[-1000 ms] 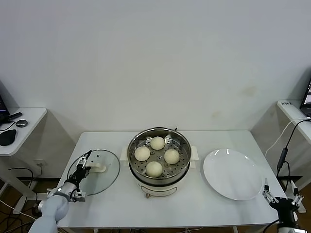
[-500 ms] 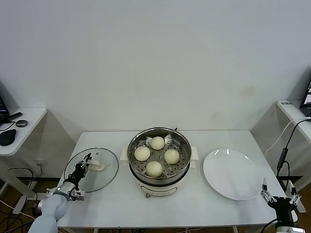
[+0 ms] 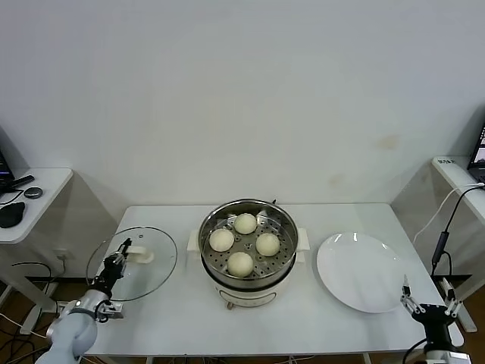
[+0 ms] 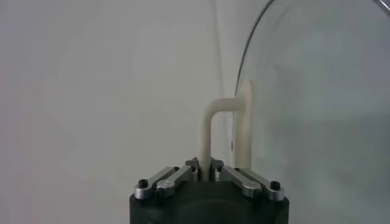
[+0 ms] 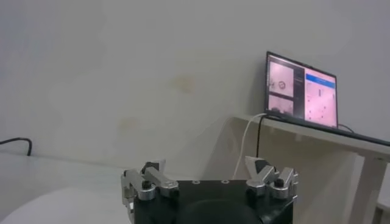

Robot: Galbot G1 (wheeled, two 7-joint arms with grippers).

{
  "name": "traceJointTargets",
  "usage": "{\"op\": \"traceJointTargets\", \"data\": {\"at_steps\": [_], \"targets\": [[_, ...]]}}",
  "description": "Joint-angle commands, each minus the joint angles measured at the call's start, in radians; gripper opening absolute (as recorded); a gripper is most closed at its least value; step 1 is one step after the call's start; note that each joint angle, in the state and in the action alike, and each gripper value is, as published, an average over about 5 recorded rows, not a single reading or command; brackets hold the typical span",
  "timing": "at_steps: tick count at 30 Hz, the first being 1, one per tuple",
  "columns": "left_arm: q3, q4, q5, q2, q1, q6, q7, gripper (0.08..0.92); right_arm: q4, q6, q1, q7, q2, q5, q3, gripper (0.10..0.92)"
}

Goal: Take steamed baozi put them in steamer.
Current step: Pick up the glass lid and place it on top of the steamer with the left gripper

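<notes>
At the bench's left edge, the left gripper (image 3: 117,255) pinches the white handle of a glass lid (image 3: 133,263), apparently lifted. Four baozi (image 3: 244,243) sit inside the steamer (image 3: 248,252) at centre. Right: a white plate (image 3: 364,271); the right gripper (image 3: 427,296) spread wide beyond the front-right corner.

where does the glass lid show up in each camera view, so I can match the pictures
Head view: the glass lid hangs at the table's left edge, its white handle gripped by the left gripper.
Left wrist view: the glass lid fills the right side.
Right wrist view: not in it.
Shared landmark: the white handle.
</notes>
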State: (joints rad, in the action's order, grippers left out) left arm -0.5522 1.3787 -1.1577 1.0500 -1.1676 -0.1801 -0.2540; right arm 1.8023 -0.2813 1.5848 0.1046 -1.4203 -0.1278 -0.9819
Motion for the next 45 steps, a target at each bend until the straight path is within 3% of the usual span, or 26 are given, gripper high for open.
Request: {"op": "traceJointTargets", "data": {"at_steps": [1, 9, 16, 23, 28, 34, 45], "targets": [[-0.060, 0.543, 0.203, -0.111, -0.308, 0.410, 0.084, 0.164, 0.002, 0.000, -0.001, 0.004, 0.001, 0.012, 0.029, 0.823], [-0.075, 0.861, 0.418, -0.228, -0.298, 0.706, 0.339, 0.164, -0.007, -0.021, 0.011, 0.012, -0.001, 0.060, 0.086, 0.823], [0.212, 0.888, 0.423, -0.294, -0.155, 0.817, 0.347, 0.164, -0.048, -0.054, -0.004, 0.016, -0.029, 0.143, 0.162, 0.823], [0.455, 0.794, 0.158, -0.133, 0.021, 0.843, 0.382, 0.164, -0.082, -0.057, -0.037, -0.018, -0.068, 0.213, 0.211, 0.823], [0.561, 0.793, -0.063, -0.037, 0.097, 0.865, 0.511, 0.164, -0.096, -0.053, -0.055, -0.050, -0.084, 0.248, 0.221, 0.823], [0.671, 0.731, -0.206, 0.071, 0.196, 0.872, 0.607, 0.164, -0.108, -0.059, -0.061, -0.062, -0.090, 0.265, 0.225, 0.823], [0.791, 0.588, -0.270, 0.199, 0.325, 0.873, 0.640, 0.164, -0.110, -0.068, -0.058, -0.064, -0.095, 0.280, 0.226, 0.823]]}}
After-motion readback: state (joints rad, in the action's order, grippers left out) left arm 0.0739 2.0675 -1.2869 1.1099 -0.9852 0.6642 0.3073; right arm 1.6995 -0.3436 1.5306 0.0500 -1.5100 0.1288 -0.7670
